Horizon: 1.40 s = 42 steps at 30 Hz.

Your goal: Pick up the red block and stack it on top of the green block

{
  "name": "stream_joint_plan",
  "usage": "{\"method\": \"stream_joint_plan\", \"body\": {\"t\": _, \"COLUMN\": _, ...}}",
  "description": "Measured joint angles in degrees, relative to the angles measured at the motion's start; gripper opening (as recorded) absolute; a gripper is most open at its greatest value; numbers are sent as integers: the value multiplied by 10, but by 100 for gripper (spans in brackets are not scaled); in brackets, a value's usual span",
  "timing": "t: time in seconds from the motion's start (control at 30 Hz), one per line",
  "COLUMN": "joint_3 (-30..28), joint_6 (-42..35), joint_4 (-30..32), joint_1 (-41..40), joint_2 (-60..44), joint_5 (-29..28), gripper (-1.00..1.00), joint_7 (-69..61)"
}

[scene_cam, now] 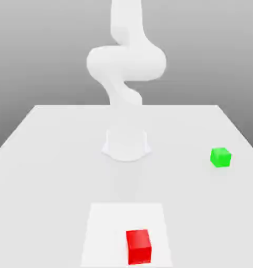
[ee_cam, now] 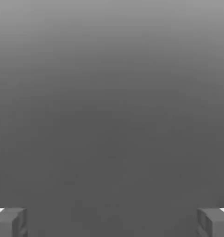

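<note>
Pincer (ee_cam: 112, 222) wide, well apart from red block (scene_cam: 138, 246)

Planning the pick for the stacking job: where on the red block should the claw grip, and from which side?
Grip the red block across two opposite upright faces, coming straight down from above. It sits flat and alone on the table, far from the green block, so its sides are free. The claw is already open.
</note>
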State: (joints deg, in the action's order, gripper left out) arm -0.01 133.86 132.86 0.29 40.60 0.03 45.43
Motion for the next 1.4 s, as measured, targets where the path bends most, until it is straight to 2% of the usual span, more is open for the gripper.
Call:
{"method": "stream_joint_plan", "body": {"t": 0.77, "joint_3": 7, "joint_6": 192, "joint_4": 99, "joint_1": 20, "joint_2": -481, "joint_5": -2, "gripper": 0, "joint_7": -35}}
{"method": "stream_joint_plan", "body": {"t": 0.97, "joint_3": 5, "joint_6": 282, "joint_4": 92, "joint_1": 23, "joint_2": -606, "joint_5": -6, "gripper": 0, "joint_7": -34}}
{"method": "stream_joint_plan", "body": {"t": 1.0, "joint_3": 5, "joint_6": 292, "joint_4": 90, "joint_1": 23, "joint_2": -618, "joint_5": -6, "gripper": -100, "joint_7": -34}}
{"method": "stream_joint_plan", "body": {"t": 1.23, "joint_3": 5, "joint_6": 291, "joint_4": 90, "joint_1": 22, "joint_2": -617, "joint_5": -7, "gripper": -100, "joint_7": -33}}
{"method": "stream_joint_plan", "body": {"t": 1.4, "joint_3": 9, "joint_6": 216, "joint_4": 105, "joint_1": 22, "joint_2": -527, "joint_5": -2, "gripper": -100, "joint_7": -36}}
